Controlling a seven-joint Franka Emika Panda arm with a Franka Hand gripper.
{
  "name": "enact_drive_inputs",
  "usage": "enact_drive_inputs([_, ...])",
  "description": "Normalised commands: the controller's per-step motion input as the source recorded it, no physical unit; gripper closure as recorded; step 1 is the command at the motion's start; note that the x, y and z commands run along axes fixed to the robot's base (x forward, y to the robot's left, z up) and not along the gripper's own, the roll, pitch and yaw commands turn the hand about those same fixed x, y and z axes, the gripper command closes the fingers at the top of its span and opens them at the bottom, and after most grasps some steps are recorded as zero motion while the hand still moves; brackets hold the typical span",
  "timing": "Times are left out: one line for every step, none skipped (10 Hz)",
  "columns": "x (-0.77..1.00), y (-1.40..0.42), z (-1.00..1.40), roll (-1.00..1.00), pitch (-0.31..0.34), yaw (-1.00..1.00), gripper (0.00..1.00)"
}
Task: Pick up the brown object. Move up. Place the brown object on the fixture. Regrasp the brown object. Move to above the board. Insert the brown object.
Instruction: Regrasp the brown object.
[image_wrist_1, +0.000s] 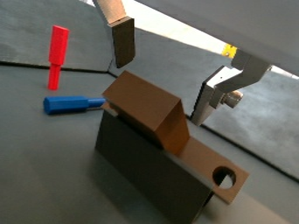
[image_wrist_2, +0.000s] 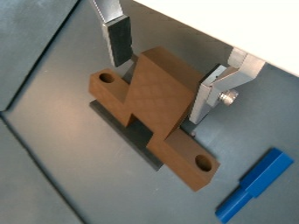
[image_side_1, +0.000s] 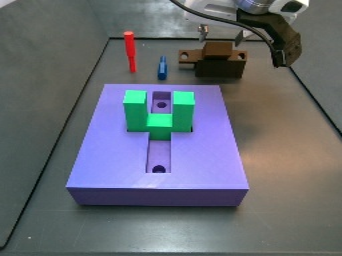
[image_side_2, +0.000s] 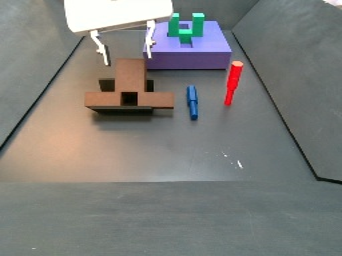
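The brown object (image_wrist_1: 152, 109) is a flat bar with a hole at each end and a raised wedge in the middle. It rests across the dark fixture (image_wrist_1: 138, 175), as both wrist views show (image_wrist_2: 152, 96). My gripper (image_wrist_1: 162, 87) is open just above it, one finger on each side of the wedge and clear of it. In both side views the gripper (image_side_1: 221, 40) (image_side_2: 124, 55) hangs over the brown object (image_side_1: 221, 60) (image_side_2: 127, 85). The purple board (image_side_1: 120, 160) carries a green block (image_side_1: 158, 112) with a slot.
A red peg (image_side_1: 130, 50) stands and a blue peg (image_side_1: 159, 67) lies on the grey floor between the fixture and the board. The blue peg (image_wrist_2: 251, 185) lies close to the fixture (image_wrist_2: 142, 140). Raised walls edge the floor.
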Motion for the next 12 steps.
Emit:
enact_drive_inputs([0.0, 0.0, -0.22, -0.01, -0.026, 0.0, 0.0])
enact_drive_inputs([-0.04, 0.0, -0.19, 0.05, 0.0, 0.0, 0.0])
enact_drive_inputs([-0.04, 0.0, 0.0, 0.1, 0.0, 0.0, 0.0])
enact_drive_inputs([0.06, 0.0, 0.0, 0.54, 0.0, -0.05, 0.0])
enact_drive_inputs([0.0, 0.0, -0.25, 0.69, -0.06, 0.0, 0.0])
enact_drive_inputs([-0.08, -0.03, -0.43, 0.68, -0.246, 0.0, 0.0])
enact_drive_inputs([-0.09, 0.0, -0.4, 0.59, -0.231, 0.0, 0.0])
enact_drive_inputs([-0.01, 0.0, -0.06, 0.32, -0.106, 0.0, 0.0])
enact_drive_inputs([0.02, 0.0, 0.0, 0.23, 0.0, 0.0, 0.0])
enact_drive_inputs([0.02, 0.0, 0.0, 0.23, 0.0, 0.0, 0.0])
enact_drive_inputs([-0.05, 0.0, -0.14, 0.1, -0.103, 0.0, 0.0])
enact_drive_inputs([0.0, 0.0, -0.09, 0.05, -0.094, 0.0, 0.0])
